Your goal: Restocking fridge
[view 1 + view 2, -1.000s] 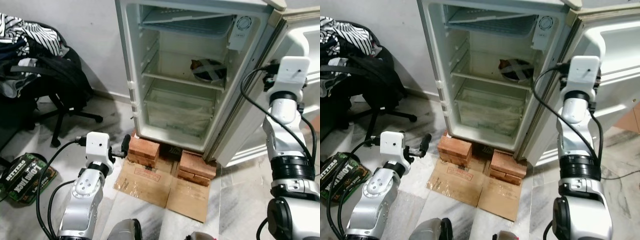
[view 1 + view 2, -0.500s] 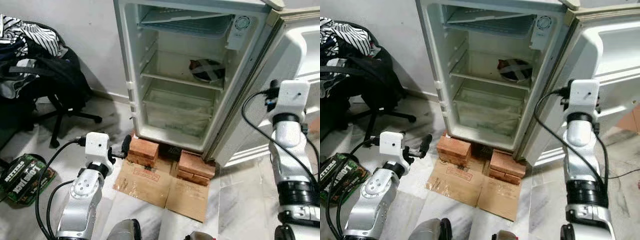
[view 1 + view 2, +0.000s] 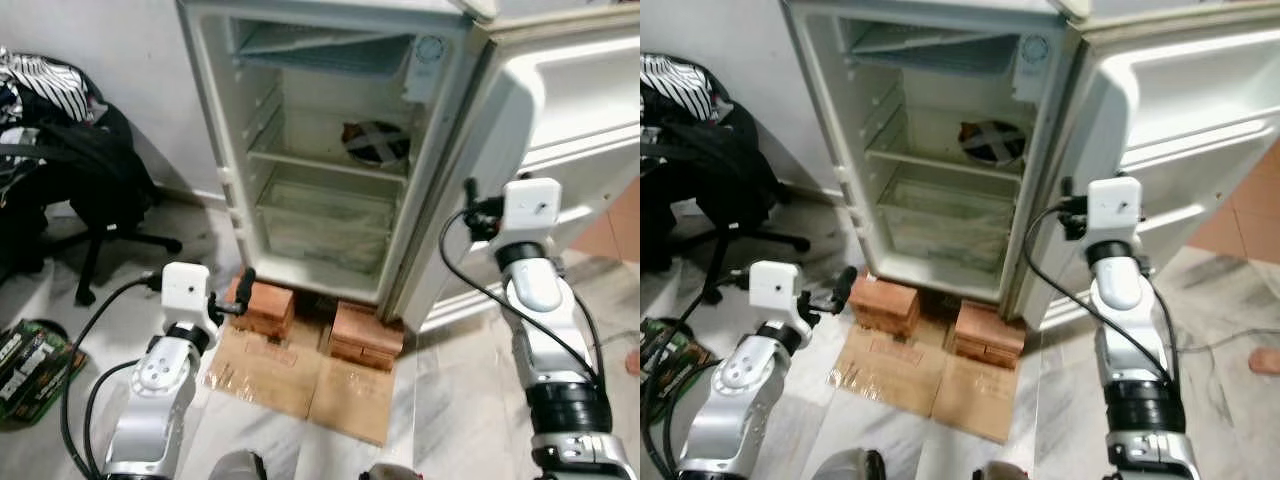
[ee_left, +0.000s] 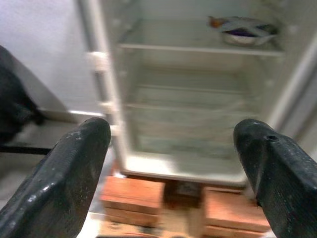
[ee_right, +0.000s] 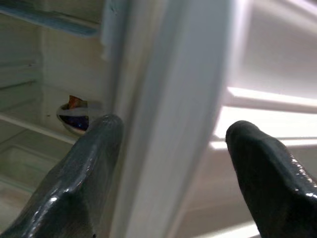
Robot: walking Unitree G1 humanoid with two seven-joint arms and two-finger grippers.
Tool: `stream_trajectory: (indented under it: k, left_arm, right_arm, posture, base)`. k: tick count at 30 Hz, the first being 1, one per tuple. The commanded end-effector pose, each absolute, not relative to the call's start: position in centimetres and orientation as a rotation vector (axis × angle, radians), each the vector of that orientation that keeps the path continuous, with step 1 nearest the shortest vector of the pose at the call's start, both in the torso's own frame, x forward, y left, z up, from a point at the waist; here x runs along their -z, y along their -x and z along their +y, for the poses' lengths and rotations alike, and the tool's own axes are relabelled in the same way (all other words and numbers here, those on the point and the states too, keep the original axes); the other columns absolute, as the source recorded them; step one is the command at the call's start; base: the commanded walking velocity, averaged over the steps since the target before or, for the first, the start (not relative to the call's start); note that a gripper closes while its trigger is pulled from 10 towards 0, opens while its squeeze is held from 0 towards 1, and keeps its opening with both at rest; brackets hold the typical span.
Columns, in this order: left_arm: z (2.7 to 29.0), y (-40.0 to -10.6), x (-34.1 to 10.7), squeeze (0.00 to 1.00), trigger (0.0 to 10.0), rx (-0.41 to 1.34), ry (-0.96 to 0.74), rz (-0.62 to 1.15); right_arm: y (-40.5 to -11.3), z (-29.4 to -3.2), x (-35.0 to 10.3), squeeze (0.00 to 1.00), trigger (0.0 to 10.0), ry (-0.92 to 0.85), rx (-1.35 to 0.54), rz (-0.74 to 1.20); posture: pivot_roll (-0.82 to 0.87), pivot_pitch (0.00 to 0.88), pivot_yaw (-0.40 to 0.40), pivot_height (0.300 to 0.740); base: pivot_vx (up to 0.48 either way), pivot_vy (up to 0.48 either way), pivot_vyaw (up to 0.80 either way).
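Observation:
The white fridge [image 3: 213, 150] stands open on bricks, its door [image 3: 560, 100] swung out to the right. A covered bowl [image 3: 375, 142] with crossed tape sits on the middle shelf, above a clear crisper drawer [image 3: 325, 225]. My left gripper [image 4: 173, 134] is open, low near the floor, and faces the fridge's lower half. My right gripper [image 5: 171, 134] is open and held at the door's hinge-side edge; the bowl [image 5: 74, 116] lies beyond its left finger. Neither gripper holds anything.
Two brick stacks [image 3: 262, 305] [image 3: 365, 335] prop the fridge, with flattened cardboard [image 3: 300, 375] on the marble floor in front. An office chair with a black bag [image 3: 90, 180] stands at the left, and a printed box [image 3: 25, 360] lies on the floor.
The whole view has swung to the right, showing more of the door. My right arm has come down slightly, staying beside the door. The left arm is as before.

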State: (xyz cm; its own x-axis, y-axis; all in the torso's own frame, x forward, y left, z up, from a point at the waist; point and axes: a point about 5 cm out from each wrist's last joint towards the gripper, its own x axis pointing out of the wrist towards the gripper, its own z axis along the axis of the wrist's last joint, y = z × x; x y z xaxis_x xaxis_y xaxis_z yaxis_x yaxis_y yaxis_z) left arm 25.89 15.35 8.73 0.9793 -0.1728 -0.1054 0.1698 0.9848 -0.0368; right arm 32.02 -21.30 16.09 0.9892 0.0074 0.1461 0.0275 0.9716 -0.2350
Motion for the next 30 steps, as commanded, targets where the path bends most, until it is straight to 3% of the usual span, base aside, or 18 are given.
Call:
stream_trajectory:
  k: [1,10,11,12,13,14,27,30]
  left_arm:
    - [15.5,-25.8,-8.7,0.00,10.0,0.165,0.023,0.113]
    - [15.4,-25.9,-8.7,0.00,10.0,0.161,0.020,0.114]
    - [15.4,-25.9,-8.7,0.00,10.0,0.160,0.019,0.115]
    - [15.4,-25.9,-8.6,0.00,10.0,0.159,0.017,0.118]
    - [15.4,-25.9,-8.6,0.00,10.0,0.158,0.016,0.118]
    - [15.4,-25.8,-8.6,0.00,10.0,0.156,0.015,0.118]
    - [15.5,-25.5,-8.5,0.00,10.0,0.148,0.001,0.132]
    - [16.0,-25.1,-8.6,0.00,10.0,0.135,-0.006,0.138]
  right_arm:
    - [-32.1,-20.1,-16.5,1.00,10.0,0.212,-0.072,-0.169]
    - [-32.9,-18.3,-17.0,1.00,10.0,0.211,-0.171,-0.184]
    - [-33.2,-18.2,-17.0,0.85,10.0,0.208,-0.167,-0.183]
    - [-33.6,-17.9,-17.0,0.26,10.0,0.202,-0.158,-0.174]
    - [-33.8,-17.8,-17.0,0.04,10.0,0.204,-0.151,-0.170]
    - [-34.0,-17.6,-17.1,0.00,10.0,0.211,-0.142,-0.166]
    - [-34.2,-17.6,-13.0,0.00,10.0,0.156,-0.045,0.050]
    - [-34.7,-18.3,-12.7,0.00,10.0,0.147,0.068,0.072]
  posture:
    - [0.01,0.101,0.031,0.740]
    - [0.01,0.103,0.030,0.740]
    - [0.01,0.104,0.030,0.740]
    - [0.02,0.105,0.028,0.740]
    - [0.02,0.106,0.028,0.740]
    - [0.02,0.107,0.026,0.740]
    - [0.05,0.117,0.021,0.740]
    - [0.07,0.126,0.022,0.740]
  base:
    - [0.000,0.000,0.00]
    - [0.000,0.000,0.00]
    - [0.000,0.000,0.00]
    - [0.000,0.000,0.00]
    - [0.000,0.000,0.00]
    - [0.000,0.000,0.00]
    - [0.000,0.000,0.00]
    - [0.000,0.000,0.00]
